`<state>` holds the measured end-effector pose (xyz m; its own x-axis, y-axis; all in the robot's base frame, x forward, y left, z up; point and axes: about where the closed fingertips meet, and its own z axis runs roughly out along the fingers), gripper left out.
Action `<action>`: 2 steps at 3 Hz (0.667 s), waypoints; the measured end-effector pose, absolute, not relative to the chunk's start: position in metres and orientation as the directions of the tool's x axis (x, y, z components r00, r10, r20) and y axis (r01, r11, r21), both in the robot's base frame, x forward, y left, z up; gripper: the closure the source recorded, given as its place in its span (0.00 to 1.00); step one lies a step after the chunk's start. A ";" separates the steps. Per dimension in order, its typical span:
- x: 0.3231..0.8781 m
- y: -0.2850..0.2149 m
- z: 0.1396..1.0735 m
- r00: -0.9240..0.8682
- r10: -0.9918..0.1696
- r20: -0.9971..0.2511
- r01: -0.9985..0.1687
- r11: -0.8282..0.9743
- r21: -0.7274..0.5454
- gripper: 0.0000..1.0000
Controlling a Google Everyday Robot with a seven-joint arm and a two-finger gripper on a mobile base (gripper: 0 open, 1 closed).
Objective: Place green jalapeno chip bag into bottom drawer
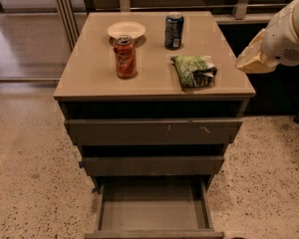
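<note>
The green jalapeno chip bag (193, 70) lies crumpled on the right side of the cabinet top, near the front edge. The bottom drawer (153, 209) is pulled out at the foot of the cabinet, showing a grey inside with nothing in it. My gripper (250, 59) is at the right edge of the view, beyond the cabinet's right edge and to the right of the bag, not touching it. It hangs from the white arm (291, 31).
A red soda can (125, 57) stands left of centre on the cabinet top (89, 73). A white bowl (126, 30) sits behind it and a dark blue can (174, 31) at the back. The scratched upper drawer (154, 131) and middle drawer (152, 165) are shut.
</note>
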<state>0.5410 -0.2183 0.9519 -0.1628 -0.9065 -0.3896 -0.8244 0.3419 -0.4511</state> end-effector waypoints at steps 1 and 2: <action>0.552 -0.218 0.933 -0.138 -0.887 -0.440 -0.797 0.363 -0.483 0.76; 0.574 -0.209 0.915 -0.102 -0.848 -0.520 -0.766 0.400 -0.503 0.53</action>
<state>0.5742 -0.2092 0.9147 -0.1017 -0.8483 -0.5196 -0.7661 0.4000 -0.5031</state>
